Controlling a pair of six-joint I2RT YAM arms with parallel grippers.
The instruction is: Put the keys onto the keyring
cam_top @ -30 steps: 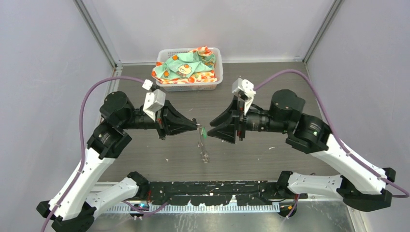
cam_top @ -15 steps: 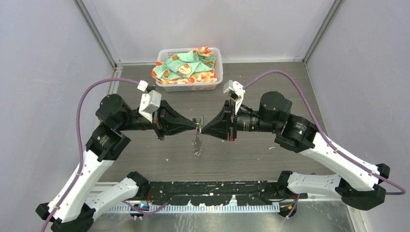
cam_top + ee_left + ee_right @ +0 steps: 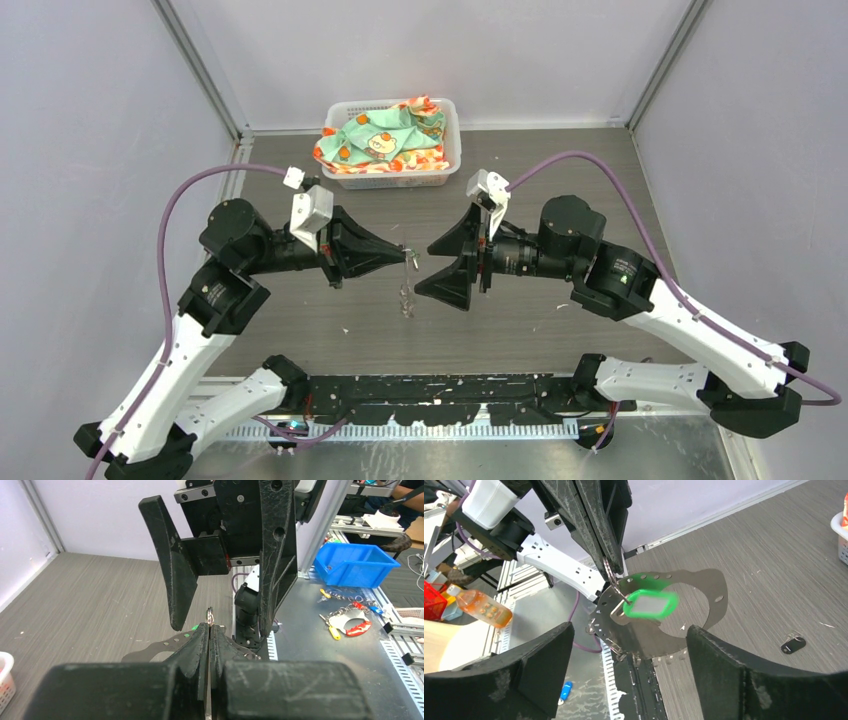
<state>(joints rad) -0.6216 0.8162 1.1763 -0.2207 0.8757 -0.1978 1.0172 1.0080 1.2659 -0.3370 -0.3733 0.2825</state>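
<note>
- Tabletop [image 3: 540,180]: one, grey wood-grain, with two arms bolted at its near edge.
- Right claw [image 3: 424,270]: one of two claws. Its jaws are spread wide and grip nothing. It points left at the other claw. In the right wrist view its two fingers stand on either side of the hanging keyring [image 3: 709,597], close to it, and no contact shows.
- Left claw [image 3: 407,256]: the second claw. Its jaws are pressed tight together, pinching the top edge of the keyring, which hangs in the air below the fingertips. It points right, tip to tip with the other claw above the middle of the tabletop.
- Basket [image 3: 392,181]: one, white, at the far edge of the tabletop and well away from both claws. One crumpled green and orange patterned cloth [image 3: 385,135] fills it.
- Keyring: one, a thin flat grey loop with small holes along its rim.
- Keys, two on or above the tabletop:
  - The green key [image 3: 649,602] hangs against the face of the keyring, just below the left claw's tips. I cannot tell whether it is threaded on.
  - The black key [image 3: 794,644] lies flat on the tabletop, apart from the keyring and touched by neither claw.
</note>
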